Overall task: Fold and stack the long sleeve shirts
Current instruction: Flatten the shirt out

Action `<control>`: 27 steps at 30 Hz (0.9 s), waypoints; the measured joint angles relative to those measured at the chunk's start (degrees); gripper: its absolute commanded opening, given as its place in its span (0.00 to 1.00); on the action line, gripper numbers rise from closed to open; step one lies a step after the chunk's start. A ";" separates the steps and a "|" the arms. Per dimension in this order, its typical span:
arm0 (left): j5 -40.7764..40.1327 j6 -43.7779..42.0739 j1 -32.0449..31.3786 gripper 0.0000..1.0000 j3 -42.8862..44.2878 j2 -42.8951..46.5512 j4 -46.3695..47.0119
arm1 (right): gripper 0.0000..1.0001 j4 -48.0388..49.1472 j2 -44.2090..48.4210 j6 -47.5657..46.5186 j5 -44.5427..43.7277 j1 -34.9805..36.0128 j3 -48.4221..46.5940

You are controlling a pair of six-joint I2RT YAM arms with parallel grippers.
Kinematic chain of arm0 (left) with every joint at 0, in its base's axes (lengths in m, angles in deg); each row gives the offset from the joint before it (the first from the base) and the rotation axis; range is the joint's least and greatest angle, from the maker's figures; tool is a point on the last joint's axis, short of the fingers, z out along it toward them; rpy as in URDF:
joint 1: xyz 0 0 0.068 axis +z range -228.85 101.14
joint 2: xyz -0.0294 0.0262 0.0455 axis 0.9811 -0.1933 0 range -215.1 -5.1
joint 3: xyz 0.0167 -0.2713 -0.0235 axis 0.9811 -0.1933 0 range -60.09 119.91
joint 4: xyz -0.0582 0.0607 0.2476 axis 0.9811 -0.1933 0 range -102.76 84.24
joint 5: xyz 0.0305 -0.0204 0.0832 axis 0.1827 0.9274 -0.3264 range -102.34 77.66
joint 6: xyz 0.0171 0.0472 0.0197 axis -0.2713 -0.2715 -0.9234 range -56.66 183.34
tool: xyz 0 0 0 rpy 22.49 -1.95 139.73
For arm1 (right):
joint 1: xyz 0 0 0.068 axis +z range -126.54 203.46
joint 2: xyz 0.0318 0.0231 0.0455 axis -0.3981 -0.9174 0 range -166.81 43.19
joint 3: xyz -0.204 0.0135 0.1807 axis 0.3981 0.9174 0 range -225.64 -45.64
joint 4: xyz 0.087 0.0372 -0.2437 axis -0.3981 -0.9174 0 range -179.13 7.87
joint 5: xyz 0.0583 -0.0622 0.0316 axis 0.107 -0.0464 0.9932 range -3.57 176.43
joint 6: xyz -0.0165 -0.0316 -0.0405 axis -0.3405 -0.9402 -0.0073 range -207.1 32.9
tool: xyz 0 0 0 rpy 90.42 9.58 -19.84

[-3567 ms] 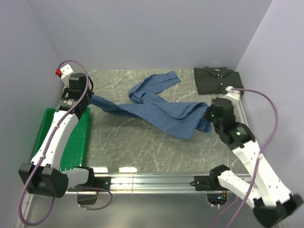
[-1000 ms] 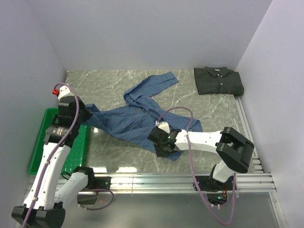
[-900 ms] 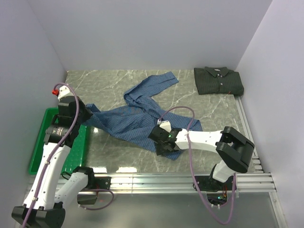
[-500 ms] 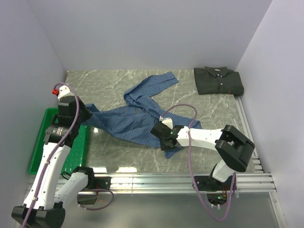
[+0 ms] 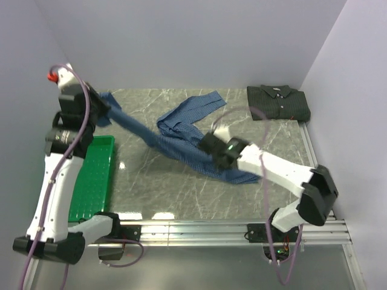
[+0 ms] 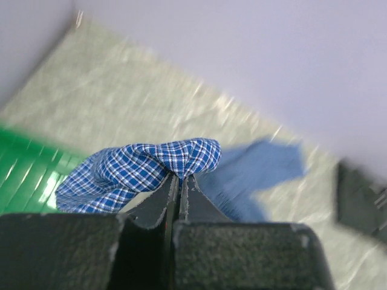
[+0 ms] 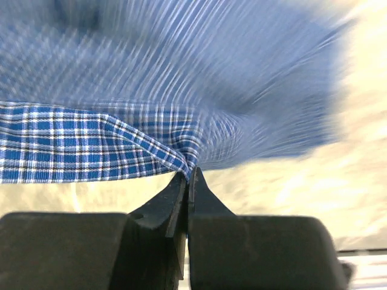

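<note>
Top view plus both wrist views, items listed by size.

(a) table [image 5: 151, 181]: grey marble top, seen from above and behind me.

(b) blue shirt [image 5: 181, 151]: fine check, unfolded, strung across the table from far L to centre-R. One sleeve trails toward the back. The bulk lies bunched on the marble by my R claw. The L end is lifted off the surface at the far-L corner, approx. over the far end of the tray. Between my two claws the cloth runs as a narrow, taut-looking band.

(c) tray [image 5: 91, 175]: green plastic, long side along the table's L edge, near half of the table.

(d) dark shirt [image 5: 278, 103]: folded flat, collar toward the back, in the far-R corner, well apart from the blue shirt.

(e) L claw [image 5: 101, 110]: held high at far L. In the L wrist view the claw [image 6: 179, 181] has its fingers pressed together, w/ a fold of the blue shirt [image 6: 151, 160] pinched at the tips and bulging over them.

(f) R claw [image 5: 208, 145]: low over the table's centre, reaching in from near R. In the R wrist view the claw [image 7: 188, 175] has its fingers together, clamped on an edge of the same blue shirt [image 7: 91, 151]. The cloth fans out up and to the L from the tips. Cloth farther off is too blurred to read.
</note>
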State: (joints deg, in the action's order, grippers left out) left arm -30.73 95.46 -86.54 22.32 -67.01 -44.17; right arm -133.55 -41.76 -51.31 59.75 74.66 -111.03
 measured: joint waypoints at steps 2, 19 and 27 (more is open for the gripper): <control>-0.55 0.02 0.00 0.01 6.60 -3.41 1.31 | 0.00 -4.31 1.99 -2.43 -5.29 -3.41 -8.83; 1.64 -2.82 -0.68 0.00 35.15 -7.56 5.20 | 0.00 3.43 16.41 -39.30 -16.33 -8.81 -40.57; 0.24 -4.22 -0.48 0.00 35.47 -13.07 6.25 | 0.00 7.04 10.58 -49.42 -8.52 -13.68 -38.91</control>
State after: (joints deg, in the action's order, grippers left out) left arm -30.49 91.24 -87.02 57.79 -80.08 -37.92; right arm -126.51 -31.18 -100.73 51.23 60.97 -149.93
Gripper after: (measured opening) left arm 0.023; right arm 0.012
